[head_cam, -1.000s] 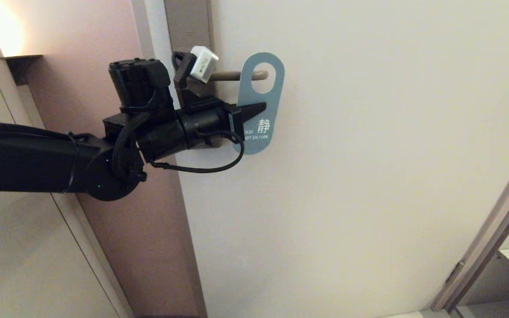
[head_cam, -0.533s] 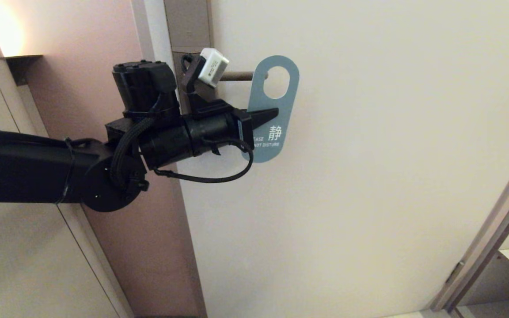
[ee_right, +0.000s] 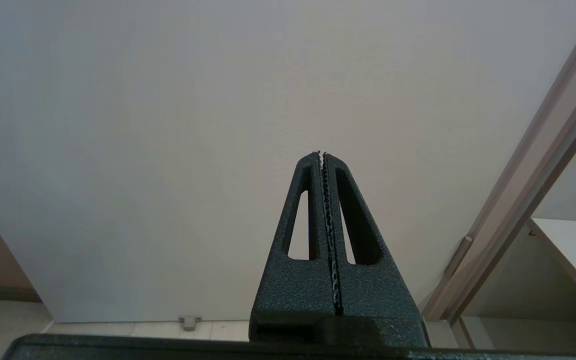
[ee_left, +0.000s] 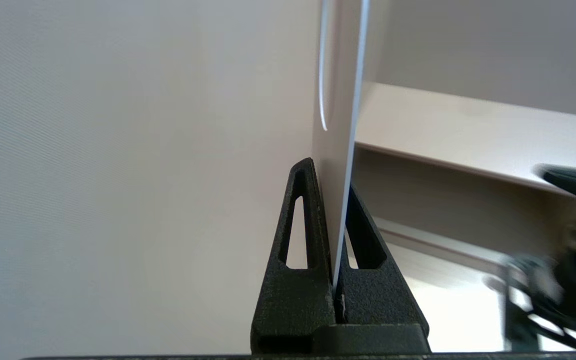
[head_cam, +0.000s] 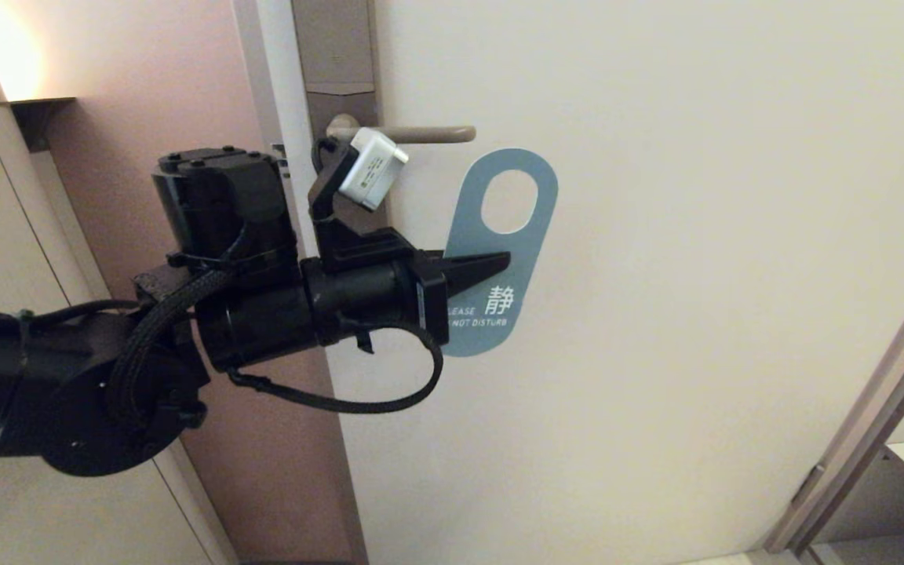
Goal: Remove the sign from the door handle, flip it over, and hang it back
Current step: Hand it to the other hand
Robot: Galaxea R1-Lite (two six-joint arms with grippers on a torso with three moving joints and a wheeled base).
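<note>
Here, operator, is what you had on record.

Head view: your left claw (head_cam: 491, 265) was pinched on the sign (head_cam: 504, 251) at its near edge, about mid-length. The blue "DO NOT DISTURB" face was toward the camera, and the card stood upright with a slight tilt. Its oval hole was empty. The sign hung in front of the door (head_cam: 656, 314), just below and beside the free end of the door handle (head_cam: 421, 134), apart from it. The handle stood level on its narrow plate (head_cam: 340, 47) and carried nothing. By my reading, you had the removal step done and the turning-over step in hand.

Left wrist view: you saw the sign (ee_left: 340, 150) edge-on, clamped between the two pressed fingers (ee_left: 300, 235) and rising straight out of them. The grip looked deep and square.

Right wrist view: your right claw (ee_right: 324, 156) was pressed together on nothing, parked facing the door (ee_right: 168, 125) low down, near the frame (ee_right: 533, 175).

Next move, as I judged it: you needed to roll the left wrist by half a turn, well clear of the door, so the white face came forward. Then you had to line the oval hole up with the handle's free end and slide it on.
</note>
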